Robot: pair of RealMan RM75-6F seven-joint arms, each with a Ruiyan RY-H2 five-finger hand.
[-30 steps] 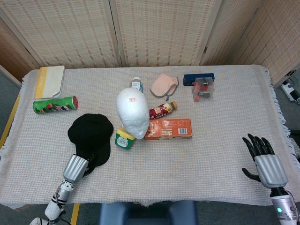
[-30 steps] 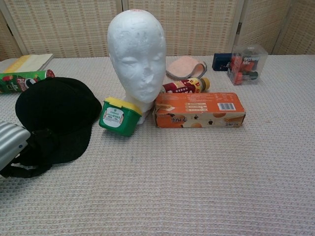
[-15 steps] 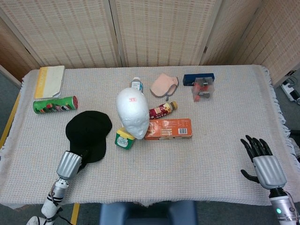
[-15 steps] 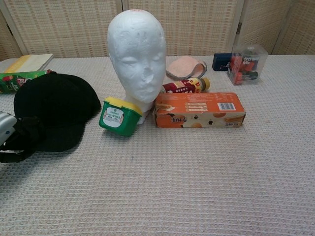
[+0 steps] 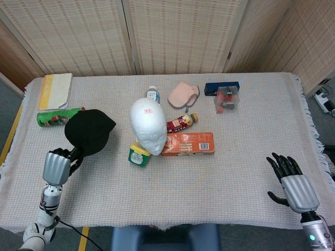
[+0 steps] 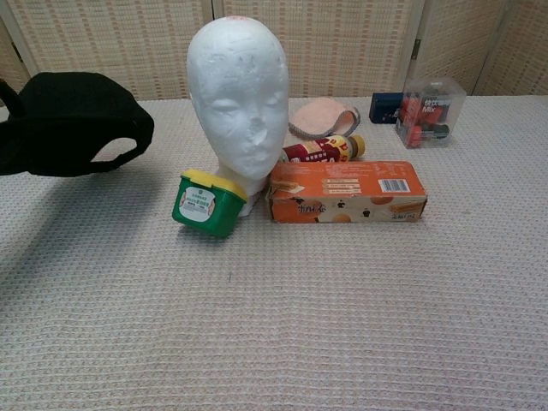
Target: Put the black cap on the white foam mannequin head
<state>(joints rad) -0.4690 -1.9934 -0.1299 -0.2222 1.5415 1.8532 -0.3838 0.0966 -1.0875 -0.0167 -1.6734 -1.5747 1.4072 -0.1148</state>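
Lower right of the head view: right hand (image 5: pixel 296 187), fingers (image 5: pixel 282 164) spread and apart, holding nothing, at the table's (image 5: pixel 225 183) near edge. Lower left: left hand (image 5: pixel 56 166), fingers curled around the brim of the black cap (image 5: pixel 88 132), gripping it. Cap lifted off the cloth, hanging at the upper left of the chest view (image 6: pixel 75 122), opening turned toward the white foam mannequin head (image 6: pixel 240 98). Mannequin head upright at centre, well apart from the cap. Touching its base, a green tub (image 6: pixel 206 202) with yellow lid; just right, an orange box (image 6: pixel 347 191). Farther back, a bottle (image 5: pixel 182 123) lying behind the box, a green can (image 5: pixel 52 118) partly hidden behind the cap, a pink pouch (image 5: pixel 183 95).
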